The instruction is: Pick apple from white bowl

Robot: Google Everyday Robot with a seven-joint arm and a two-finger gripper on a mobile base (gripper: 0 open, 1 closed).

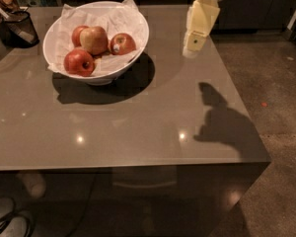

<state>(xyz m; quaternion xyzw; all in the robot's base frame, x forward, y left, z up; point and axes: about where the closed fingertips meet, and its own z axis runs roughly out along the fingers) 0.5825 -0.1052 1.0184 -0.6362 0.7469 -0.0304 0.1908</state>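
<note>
- Table (138, 132), grey and glossy; the arm's shadow (222, 122) lies on its near right part.
- White bowl (138, 31) sits far left on the table, lined with crumpled paper (113, 19).
- Apple (122, 43) lies at the bowl's right side, touching the paler apple (93, 39). It is roundish with no clear long axis, sticker facing the camera, stem direction unclear.
- Deep red apple (79, 62) is nearest in the bowl.
- Gripper (191, 48) hangs pointing down, right of the bowl and apart from it; it is spread open.
- Mesh cup (17, 28) at far left.
</note>
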